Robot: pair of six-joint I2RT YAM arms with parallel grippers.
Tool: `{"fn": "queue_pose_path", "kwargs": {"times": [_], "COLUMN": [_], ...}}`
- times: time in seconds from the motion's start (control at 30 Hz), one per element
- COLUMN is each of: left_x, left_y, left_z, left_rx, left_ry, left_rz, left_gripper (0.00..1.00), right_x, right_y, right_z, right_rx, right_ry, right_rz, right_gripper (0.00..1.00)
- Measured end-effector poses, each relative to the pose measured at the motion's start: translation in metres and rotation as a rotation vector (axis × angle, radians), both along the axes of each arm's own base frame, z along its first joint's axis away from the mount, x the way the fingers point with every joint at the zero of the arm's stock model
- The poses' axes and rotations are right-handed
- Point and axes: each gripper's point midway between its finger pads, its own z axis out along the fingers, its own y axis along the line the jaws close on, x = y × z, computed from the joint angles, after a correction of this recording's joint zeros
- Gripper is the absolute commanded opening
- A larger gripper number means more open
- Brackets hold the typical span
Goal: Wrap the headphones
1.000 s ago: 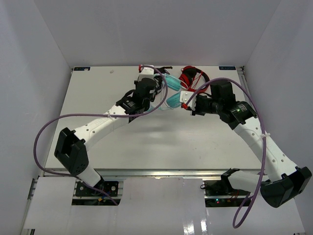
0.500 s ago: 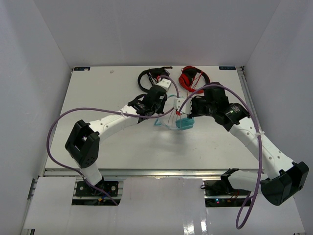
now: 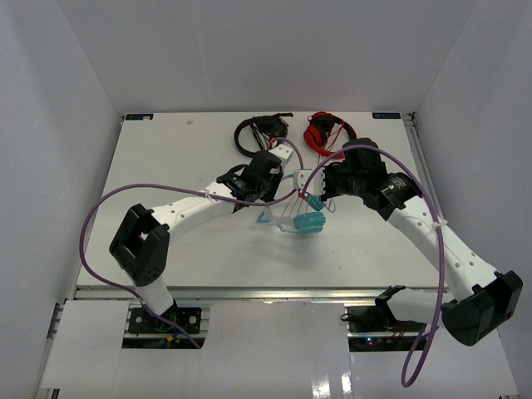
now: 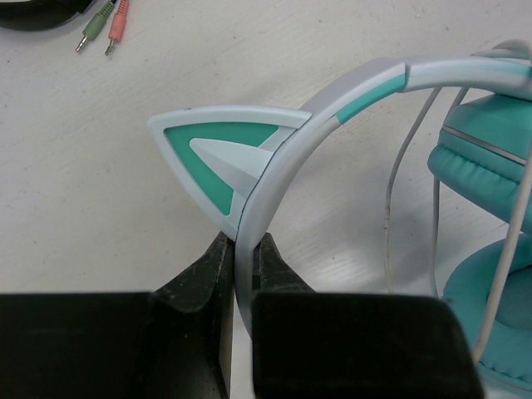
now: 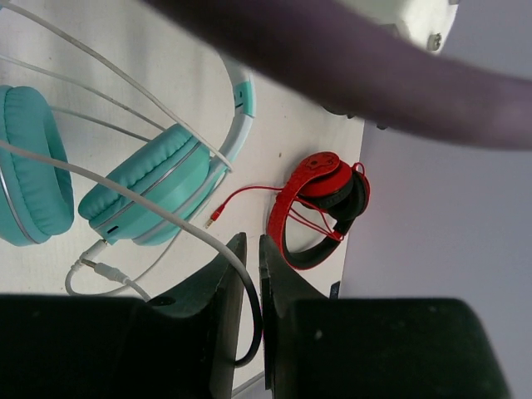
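While bare white tabletop (image 3: pixel 208 258) spreads along the near edge, the headphones (image 3: pixel 308 223) are held above mid-tabletop; left tool (image 4: pixel 243 249) clamps their headband (image 4: pixel 283 158), right tool (image 5: pixel 253 249) barely parted around the cable (image 5: pixel 166 218), grip unclear; walls (image 3: pixel 83 66) enclose three sides.

White table (image 3: pixel 166 174), black headphones (image 3: pixel 258 131) and red headphones (image 3: pixel 326 130) at far edge, teal headphones (image 3: pixel 308 222) held above mid-table

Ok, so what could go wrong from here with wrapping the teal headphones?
The left claw pinches only the headband under the ear point, so the teal headphones could swivel or slip. The white cable lies in loose loops over the ear cups and only threads the narrow gap of the right claw, so it may slide out. The red headphones lie close and could get dragged along.
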Motion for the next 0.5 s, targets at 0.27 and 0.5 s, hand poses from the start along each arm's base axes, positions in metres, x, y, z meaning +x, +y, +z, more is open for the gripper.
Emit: {"fn": "queue_pose_path", "kwargs": {"times": [0.27, 0.5], "left_x": [-0.003, -0.012], "left_y": [0.004, 0.007], "left_z": [-0.004, -0.017], "left_rx": [0.029, 0.052], "left_ry": [0.008, 0.043], "left_rz": [-0.015, -0.043], "left_gripper": [0.00, 0.00], "right_x": [-0.015, -0.004], "right_y": [0.018, 0.017], "right_z": [0.026, 0.032], "right_rx": [0.088, 0.083], "right_ry": [0.042, -0.001], "right_rz": [0.086, 0.058], "right_gripper": [0.19, 0.19]}}
